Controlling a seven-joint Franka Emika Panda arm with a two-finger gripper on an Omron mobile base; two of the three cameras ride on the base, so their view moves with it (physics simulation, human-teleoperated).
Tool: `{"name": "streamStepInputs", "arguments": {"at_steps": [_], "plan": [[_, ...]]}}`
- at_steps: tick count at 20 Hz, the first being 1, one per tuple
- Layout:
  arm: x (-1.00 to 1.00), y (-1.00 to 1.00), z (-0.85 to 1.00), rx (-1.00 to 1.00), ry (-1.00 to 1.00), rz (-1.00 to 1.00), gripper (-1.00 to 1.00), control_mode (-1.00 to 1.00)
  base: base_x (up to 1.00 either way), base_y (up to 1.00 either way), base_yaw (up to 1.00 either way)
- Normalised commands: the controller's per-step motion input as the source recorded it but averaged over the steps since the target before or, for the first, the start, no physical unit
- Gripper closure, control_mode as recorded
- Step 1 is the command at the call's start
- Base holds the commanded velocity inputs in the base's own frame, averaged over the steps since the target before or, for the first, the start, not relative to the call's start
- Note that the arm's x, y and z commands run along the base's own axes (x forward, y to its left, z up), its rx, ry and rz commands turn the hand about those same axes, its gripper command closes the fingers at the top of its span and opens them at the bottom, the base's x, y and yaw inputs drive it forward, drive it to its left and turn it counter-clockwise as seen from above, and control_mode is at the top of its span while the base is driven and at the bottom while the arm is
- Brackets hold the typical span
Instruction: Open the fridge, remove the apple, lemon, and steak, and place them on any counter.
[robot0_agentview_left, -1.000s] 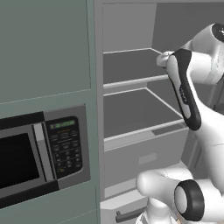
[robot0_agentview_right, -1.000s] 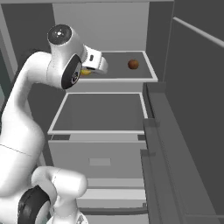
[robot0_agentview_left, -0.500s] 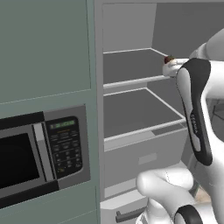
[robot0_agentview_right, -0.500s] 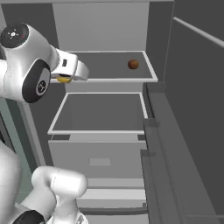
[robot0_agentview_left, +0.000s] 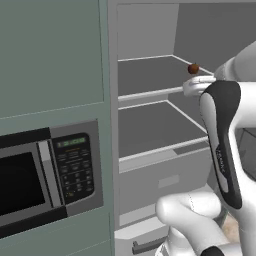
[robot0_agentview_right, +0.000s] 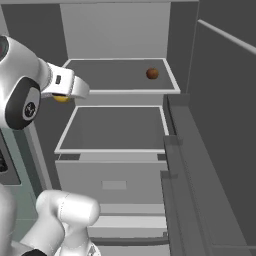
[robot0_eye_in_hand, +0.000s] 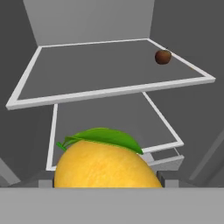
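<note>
The fridge (robot0_agentview_right: 120, 91) stands open, its grey shelves bare except for the apple (robot0_agentview_right: 152, 74), a small dark red ball at the right rear of the upper shelf (robot0_agentview_left: 150, 92). The apple (robot0_agentview_left: 193, 68) also sits far up right in the hand view (robot0_eye_in_hand: 162, 56). My gripper (robot0_agentview_right: 67, 92) hangs in front of the upper shelf's left front corner, shut on the lemon (robot0_agentview_right: 61, 98). In the hand view the lemon (robot0_eye_in_hand: 107, 162), yellow with a green leaf, sits between the fingers of the gripper (robot0_eye_in_hand: 105, 180). The steak and the counter are out of view.
A grey-green cabinet (robot0_agentview_left: 50, 60) with a microwave (robot0_agentview_left: 45, 175) stands just left of the fridge. The open fridge door (robot0_agentview_right: 225, 125) walls off the right side. Below the lower shelf (robot0_agentview_right: 115, 127) is a closed drawer (robot0_agentview_right: 115, 175).
The gripper has drawn back out of the upper shelf, carrying the lemon toward the fridge's left front. The apple has stayed in place.
</note>
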Motion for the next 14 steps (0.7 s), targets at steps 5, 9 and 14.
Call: {"name": "streamStepInputs", "arguments": {"at_steps": [5, 9, 14], "plan": [[-0.27, 0.03, 0.00, -0.01, 0.01, 0.01, 1.00, -1.00, 0.00, 0.00, 0.00], [-0.04, 0.00, -0.01, 0.00, 0.00, 0.00, 1.00, -1.00, 0.00, 0.00, 0.00], [-0.10, 0.00, -0.02, -0.01, 0.00, 0.00, 1.00, 1.00, -0.40, 0.07, 0.17]]}}
